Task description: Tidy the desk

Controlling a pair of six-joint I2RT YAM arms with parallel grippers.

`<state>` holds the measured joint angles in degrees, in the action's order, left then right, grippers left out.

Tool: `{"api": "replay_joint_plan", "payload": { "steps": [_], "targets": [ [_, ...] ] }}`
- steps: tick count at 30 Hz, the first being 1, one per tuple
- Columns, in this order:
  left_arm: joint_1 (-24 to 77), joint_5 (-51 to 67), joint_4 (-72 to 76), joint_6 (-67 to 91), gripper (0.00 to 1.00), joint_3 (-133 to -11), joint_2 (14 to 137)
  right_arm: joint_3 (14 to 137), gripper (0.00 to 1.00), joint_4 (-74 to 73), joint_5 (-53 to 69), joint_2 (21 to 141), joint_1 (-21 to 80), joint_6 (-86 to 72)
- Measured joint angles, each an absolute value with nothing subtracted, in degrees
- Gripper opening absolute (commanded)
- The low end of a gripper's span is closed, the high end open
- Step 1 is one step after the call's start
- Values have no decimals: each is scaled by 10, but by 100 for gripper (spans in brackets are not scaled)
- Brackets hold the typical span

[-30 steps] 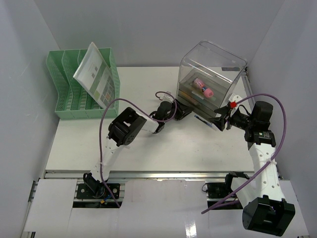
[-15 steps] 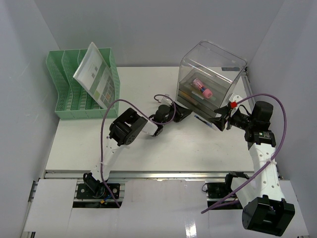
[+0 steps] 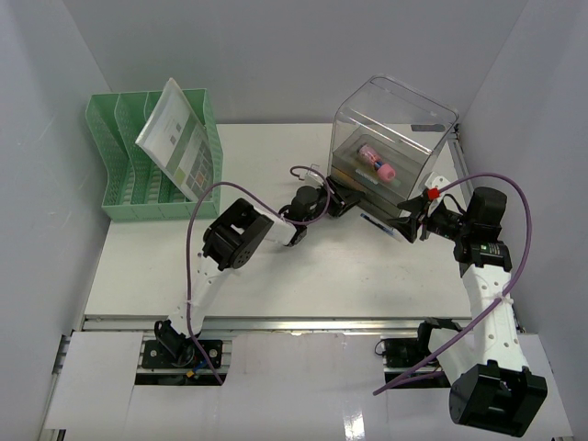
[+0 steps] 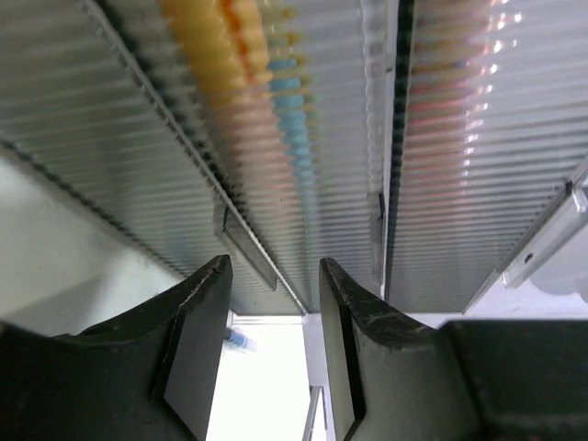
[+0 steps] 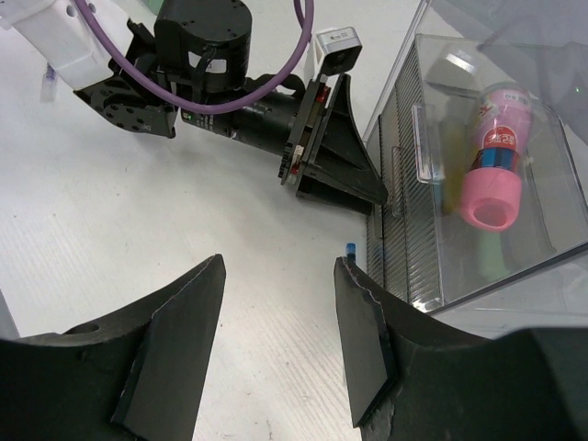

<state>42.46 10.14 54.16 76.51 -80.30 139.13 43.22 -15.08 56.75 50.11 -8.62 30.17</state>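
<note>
Desk (image 3: 276, 266) flat under both finger pairs. Left gripper (image 4: 274, 276) fingers apart, nothing clamped, ribbed drawer front (image 4: 303, 138) close at 12 o'clock. Right gripper (image 5: 280, 276) fingers apart, empty, over desk; clear drawer box (image 5: 432, 276) at 2 o'clock.

Left arm (image 3: 241, 237) at drawer box (image 3: 397, 115) on desk (image 3: 266, 161).

Matt white desk (image 3: 276, 271), glossy clear ribbed plastic drawer box (image 3: 404, 108), green plastic rack (image 3: 115, 158).

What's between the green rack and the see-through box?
White desk and my left gripper between the green slotted file rack and clear plastic drawer box, shown in the top view.
</note>
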Motion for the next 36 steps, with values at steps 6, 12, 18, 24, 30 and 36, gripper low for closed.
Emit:
{"api": "replay_joint_plan", "payload": {
  "steps": [6, 12, 18, 24, 30, 36],
  "targets": [
    [425, 100, 493, 772, 34, -827, 1392, 432, 57, -151, 567, 503, -86, 302],
    [424, 100, 474, 784, 2, -837, 1400, 432, 57, -151, 567, 503, -86, 302],
    [423, 99, 496, 803, 0, -822, 1401, 432, 58, -151, 567, 504, -87, 302],
    [418, 107, 577, 807, 0, -706, 1356, 419, 58, -151, 566, 504, -87, 307],
    [411, 121, 618, 800, 30, -589, 1295, 418, 60, -168, 568, 518, -90, 339],
    [401, 142, 612, 780, 70, -583, 1293, 418, 67, -235, 568, 550, -89, 409]
  ]
}}
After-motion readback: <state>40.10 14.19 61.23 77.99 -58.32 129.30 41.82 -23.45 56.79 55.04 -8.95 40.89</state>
